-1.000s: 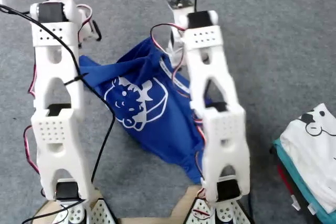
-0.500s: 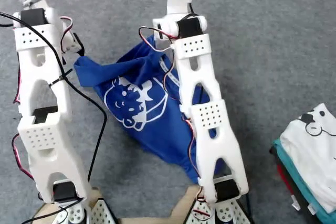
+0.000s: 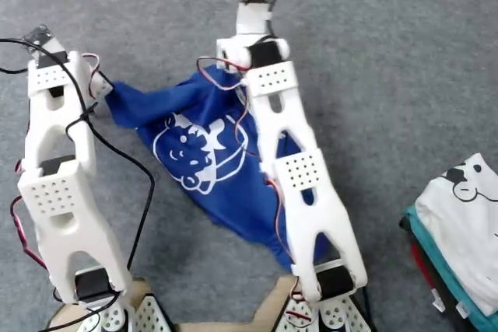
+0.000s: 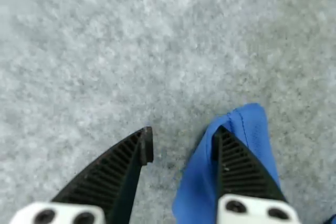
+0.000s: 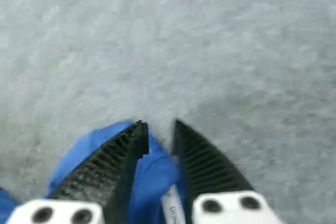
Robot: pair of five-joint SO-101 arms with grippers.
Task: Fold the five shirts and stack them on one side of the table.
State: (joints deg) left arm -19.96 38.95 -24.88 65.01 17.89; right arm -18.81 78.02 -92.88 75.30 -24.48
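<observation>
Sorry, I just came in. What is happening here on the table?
Two robot arms are working on a blue shirt that lies crumpled on the grey table and is not yet folded. The right gripper is closing its jaws on the fabric near the collar. The left gripper is at another corner of the shirt with its jaws open; the blue edge lies against one jaw but is not gripped. At the table's right edge there is a stack of folded shirts, with a white one on top.

A blue shirt [image 3: 202, 153] with white print lies rumpled mid-table; folded shirts [image 3: 465, 211] stack at the right edge.
</observation>
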